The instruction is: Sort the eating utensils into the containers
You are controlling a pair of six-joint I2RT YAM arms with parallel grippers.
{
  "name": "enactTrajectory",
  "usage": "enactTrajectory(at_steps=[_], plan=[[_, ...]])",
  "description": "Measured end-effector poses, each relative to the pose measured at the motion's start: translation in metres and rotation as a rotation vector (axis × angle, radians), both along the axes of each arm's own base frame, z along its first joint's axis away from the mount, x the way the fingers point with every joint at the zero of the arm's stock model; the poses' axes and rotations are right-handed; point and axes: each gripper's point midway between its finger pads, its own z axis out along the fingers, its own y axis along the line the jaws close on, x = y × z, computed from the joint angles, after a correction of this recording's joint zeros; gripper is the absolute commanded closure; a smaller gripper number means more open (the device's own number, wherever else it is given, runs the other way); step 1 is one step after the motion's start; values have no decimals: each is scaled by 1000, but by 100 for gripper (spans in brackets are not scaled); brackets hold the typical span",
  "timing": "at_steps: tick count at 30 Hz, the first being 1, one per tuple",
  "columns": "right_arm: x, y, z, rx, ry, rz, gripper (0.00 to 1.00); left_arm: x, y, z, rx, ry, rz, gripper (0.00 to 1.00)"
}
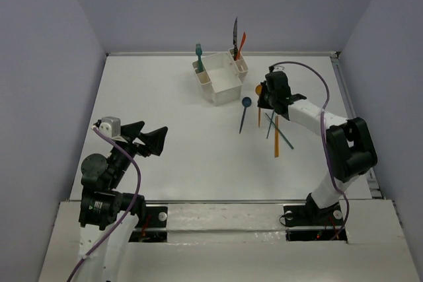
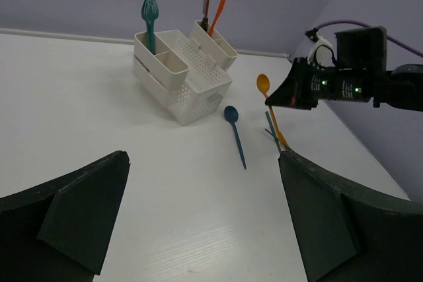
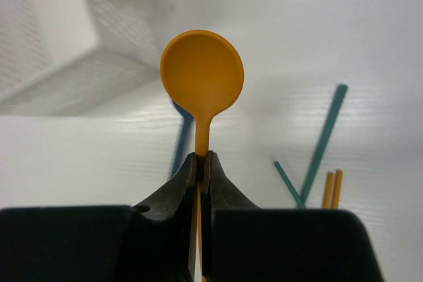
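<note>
Orange spoon [image 3: 201, 74] is pinched at its neck, just behind the bowl, by the right gripper [image 3: 203, 163], whose fingers are pressed together on the thin stem. Its long axis runs along the gripper's own line, with the bowl ahead of the fingertips and the handle trailing back under the wrist toward the near edge. The white caddy [image 1: 223, 90] stands just beside the bowl, to its left and slightly beyond, so the carry looks short. It will likely need the spoon tipped upright over a slot. The left gripper [image 2: 205, 222] hangs with its fingers spread wide, well apart from all this. The right arm is plainly the nearer.
</note>
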Motion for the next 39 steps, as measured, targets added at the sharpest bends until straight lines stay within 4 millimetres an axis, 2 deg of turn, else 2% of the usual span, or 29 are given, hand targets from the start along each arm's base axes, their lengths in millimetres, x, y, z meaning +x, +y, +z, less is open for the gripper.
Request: enactTrajectory(at_steps=[2, 4, 5, 8, 9, 13, 17, 20, 24, 31, 36, 39], plan=[[7, 11, 28, 47, -83, 20, 100, 0, 0, 0, 1, 1, 0, 1], [16, 36, 66, 110, -191, 72, 100, 0, 0, 0, 0, 1, 0, 1], [18, 45, 75, 125, -217, 89, 100, 0, 0, 0, 1, 2, 0, 1], [29, 85, 108, 184, -319, 161, 100, 2, 0, -2, 2, 10, 0, 1], [36, 104, 124, 211, -375, 195, 100, 3, 0, -3, 3, 15, 0, 1], [54, 154, 146, 253, -500, 273, 100, 5, -1, -6, 5, 28, 0, 1], [81, 189, 159, 272, -601, 312, 100, 8, -1, -8, 8, 41, 0, 1], [104, 202, 159, 266, -654, 320, 100, 10, -2, -11, 9, 54, 0, 1], [122, 214, 168, 253, -724, 342, 100, 11, -2, -12, 11, 60, 0, 1], [128, 229, 184, 235, -820, 376, 100, 11, -2, -12, 11, 60, 0, 1], [129, 235, 172, 221, -821, 399, 100, 11, -2, -12, 11, 60, 0, 1], [125, 235, 153, 209, -809, 414, 99, 11, -2, -12, 11, 60, 0, 1]])
